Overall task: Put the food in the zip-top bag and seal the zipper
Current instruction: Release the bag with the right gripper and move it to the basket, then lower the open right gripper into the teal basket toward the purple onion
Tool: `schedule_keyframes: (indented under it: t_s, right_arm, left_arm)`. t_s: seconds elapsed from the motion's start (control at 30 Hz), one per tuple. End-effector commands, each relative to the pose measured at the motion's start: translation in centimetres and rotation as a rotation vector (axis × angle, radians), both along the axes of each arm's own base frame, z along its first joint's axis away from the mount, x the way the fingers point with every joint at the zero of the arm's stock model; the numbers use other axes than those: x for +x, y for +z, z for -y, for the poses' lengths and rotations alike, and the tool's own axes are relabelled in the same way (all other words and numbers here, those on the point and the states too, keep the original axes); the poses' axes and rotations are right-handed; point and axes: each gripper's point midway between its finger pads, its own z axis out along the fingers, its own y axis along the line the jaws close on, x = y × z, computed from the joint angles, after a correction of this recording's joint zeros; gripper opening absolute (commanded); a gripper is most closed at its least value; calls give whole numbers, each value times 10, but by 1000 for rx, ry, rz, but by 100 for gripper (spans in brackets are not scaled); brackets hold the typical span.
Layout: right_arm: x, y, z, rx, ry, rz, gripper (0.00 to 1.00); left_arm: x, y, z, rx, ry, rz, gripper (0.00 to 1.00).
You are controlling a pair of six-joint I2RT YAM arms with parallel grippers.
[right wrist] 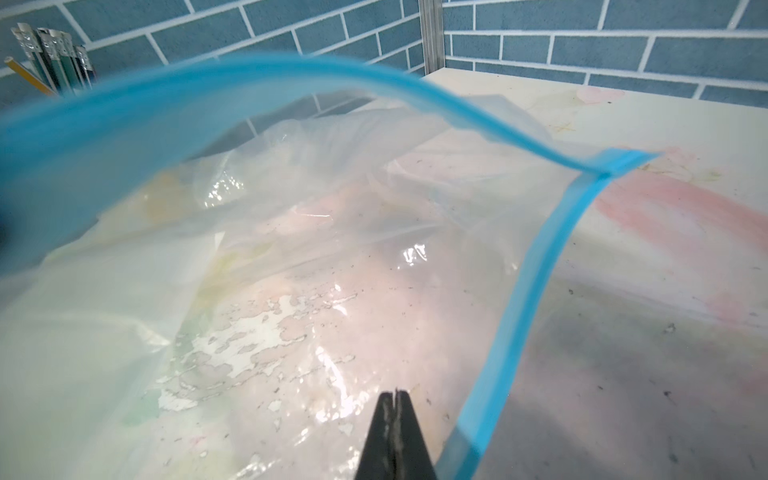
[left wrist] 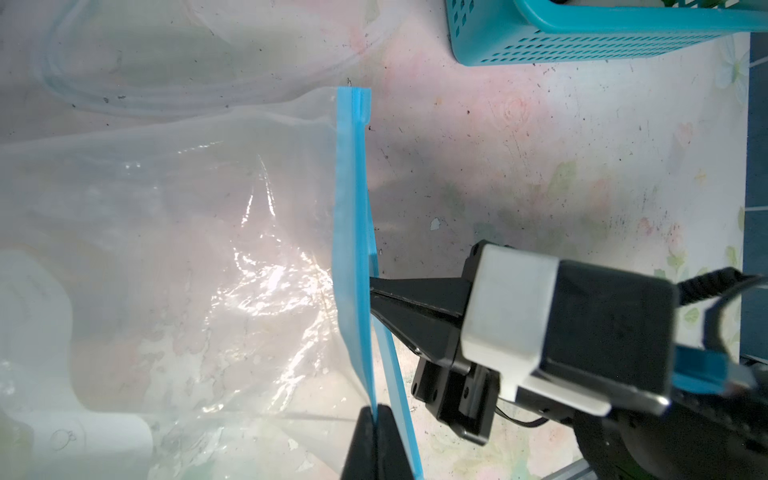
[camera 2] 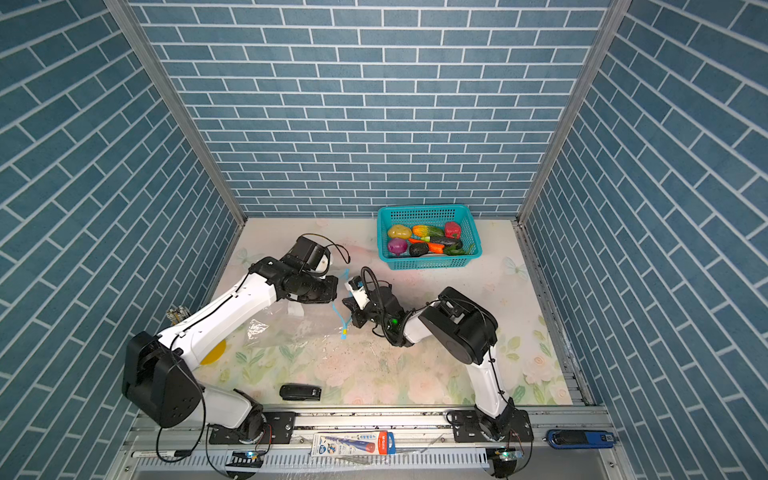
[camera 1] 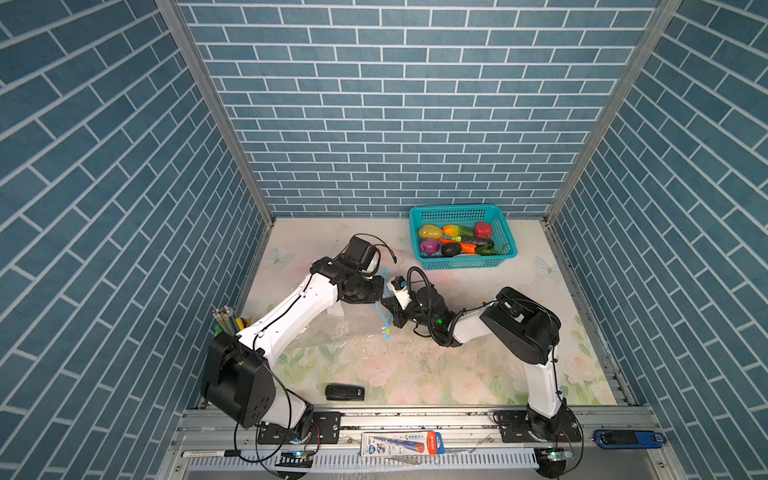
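Observation:
The zip-top bag (camera 1: 332, 332) (left wrist: 187, 249) lies clear and crinkly on the floral mat between the arms, its mouth held apart. My left gripper (left wrist: 376, 411) is shut on the upper lip of the zipper (left wrist: 351, 208), the light-blue strip. The lower lip (right wrist: 523, 316) sags away beside it. My right gripper (right wrist: 392, 395) (left wrist: 372, 289) is shut, its tips pointing into the bag mouth over the lower film; I cannot tell if it pinches film. A yellowish slider tab (camera 1: 387, 331) hangs at the strip's near end. The food (camera 1: 453, 241) (camera 2: 428, 241) lies in the teal basket.
The teal perforated basket (camera 1: 465, 264) (left wrist: 582, 50) stands at the back right. A pencil cup (camera 1: 226, 322) sits behind the left arm, a black case (camera 1: 345, 392) near the front edge, and a yellow disc (camera 2: 214, 351) under the left arm. Brick walls enclose three sides.

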Motion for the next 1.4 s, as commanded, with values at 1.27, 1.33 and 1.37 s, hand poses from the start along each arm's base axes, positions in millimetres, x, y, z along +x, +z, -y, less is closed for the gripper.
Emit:
schedule_keyframes:
  t_s: [1.27,1.33,1.37]
  right_arm:
    - [172,58,273,-705,-718,-634,35]
    - [177,51,282,-730,-730,-677,33]
    - [178,52,286,-738,-735,-692,33]
  left_arm:
    - [29,1,17,-9,19,0,0]
    - [29,-1,18,-11,17,-3,0]
    - [29,-2,19,-14,15,-6,0]
